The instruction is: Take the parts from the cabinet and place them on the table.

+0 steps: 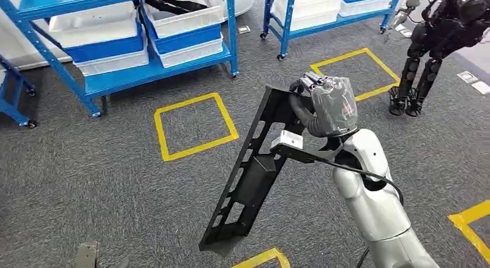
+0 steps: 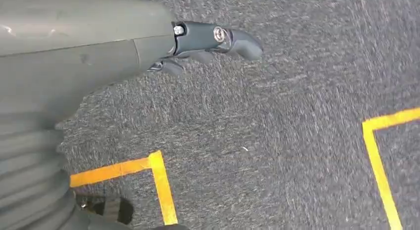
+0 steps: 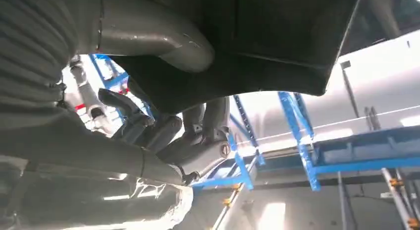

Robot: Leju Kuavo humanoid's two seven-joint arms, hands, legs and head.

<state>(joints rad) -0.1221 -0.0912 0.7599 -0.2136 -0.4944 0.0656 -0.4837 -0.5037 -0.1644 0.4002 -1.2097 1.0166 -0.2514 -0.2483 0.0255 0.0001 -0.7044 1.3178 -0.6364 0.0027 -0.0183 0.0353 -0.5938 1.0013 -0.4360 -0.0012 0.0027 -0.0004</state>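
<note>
1. Black and flat, the long part point(image 1: 248, 175) hangs slanted over the grey carpet point(image 1: 86, 175), its upper end in the right hand point(image 1: 326, 103) and its lower end free, pointing down toward the robot's own feet.
2. It looks like a stiff panel of metal or hard plastic with rows of cut-outs and a box-shaped block on its face; I judge it rigid and moderately heavy, not fragile, and its smooth finish could slip.
3. Held at one end, the long free length will likely lever against the grip and swing; a hold nearer the middle, or a second hand under the lower end, would steady it.
4. The right hand's fingers point(image 3: 148, 126) are curled around the part's top edge, with the thumb pressed on the other face.
5. The head view shows the part's whole length and tilt, blue racks point(image 1: 133, 54) holding white and blue bins point(image 1: 185, 25), yellow floor squares point(image 1: 193, 126) and another dark robot point(image 1: 439, 43) standing well apart.
6. The right wrist view shows the grip from beneath, which the head view's plastic-wrapped hand back hides.
7. The left wrist view shows the left hand point(image 2: 198, 44) hanging over carpet, holding nothing; its dark fingers look loosely bent, but I cannot tell whether they are spread or closed.
</note>
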